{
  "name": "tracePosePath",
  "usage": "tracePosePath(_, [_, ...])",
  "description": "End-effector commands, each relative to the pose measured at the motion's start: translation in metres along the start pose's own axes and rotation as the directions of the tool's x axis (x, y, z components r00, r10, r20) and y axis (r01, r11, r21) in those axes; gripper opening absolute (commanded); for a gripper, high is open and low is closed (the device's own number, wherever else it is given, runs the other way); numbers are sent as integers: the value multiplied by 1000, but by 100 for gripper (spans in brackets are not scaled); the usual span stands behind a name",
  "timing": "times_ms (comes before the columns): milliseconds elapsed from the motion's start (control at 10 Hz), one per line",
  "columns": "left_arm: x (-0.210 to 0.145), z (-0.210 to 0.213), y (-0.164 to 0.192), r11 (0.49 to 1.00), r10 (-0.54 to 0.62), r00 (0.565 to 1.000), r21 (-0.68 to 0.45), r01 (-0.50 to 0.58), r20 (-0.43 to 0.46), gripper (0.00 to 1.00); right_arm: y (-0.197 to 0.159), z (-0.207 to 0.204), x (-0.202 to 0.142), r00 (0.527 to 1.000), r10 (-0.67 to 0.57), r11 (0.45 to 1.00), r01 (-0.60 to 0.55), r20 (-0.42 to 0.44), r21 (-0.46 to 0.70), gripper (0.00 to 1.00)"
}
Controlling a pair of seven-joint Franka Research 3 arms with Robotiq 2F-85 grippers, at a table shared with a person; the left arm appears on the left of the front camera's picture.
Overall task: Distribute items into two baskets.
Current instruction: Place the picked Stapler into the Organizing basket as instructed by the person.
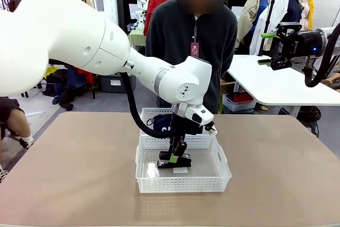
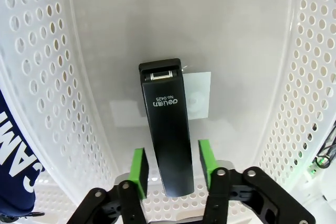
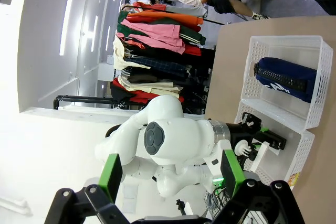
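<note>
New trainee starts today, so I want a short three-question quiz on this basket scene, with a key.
1. True or false: the stapler lies on the floor of the near basket.
2. Where is the navy pouch? A) on the table B) in the far basket C) in the right gripper
3. Fill in: the left gripper has its green pads on either side of the ____.

Key: 1 true; 2 B; 3 stapler.

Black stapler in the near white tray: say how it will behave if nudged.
The slim black plastic desk stapler looks rigid and lies flat, so it probably won't roll or tip. On the white perforated tray's glossy floor it likely slides easily.
</note>
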State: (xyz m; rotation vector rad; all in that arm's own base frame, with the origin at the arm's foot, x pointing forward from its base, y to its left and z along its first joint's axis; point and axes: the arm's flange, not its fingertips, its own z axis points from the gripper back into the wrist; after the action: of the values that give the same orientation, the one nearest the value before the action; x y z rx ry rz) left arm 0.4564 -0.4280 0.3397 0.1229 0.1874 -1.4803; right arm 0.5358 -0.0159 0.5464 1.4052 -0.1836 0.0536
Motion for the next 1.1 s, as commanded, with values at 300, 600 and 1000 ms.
tracePosePath(300, [-10, 9, -12, 1000, 3, 1000, 14, -4, 24, 100, 2, 0, 0, 1000, 1, 1000, -1, 3, 1, 100])
tracePosePath(600, [-14, 19, -15, 1000, -2, 999, 23, 2, 42, 100, 2, 0, 0, 1000, 1, 1000, -1, 3, 1, 100])
tracePosePath(1000, [-18, 34, -21, 999, -22, 998, 28, 21, 56, 100, 2, 0, 0, 1000, 1, 1000, -1, 3, 1, 100])
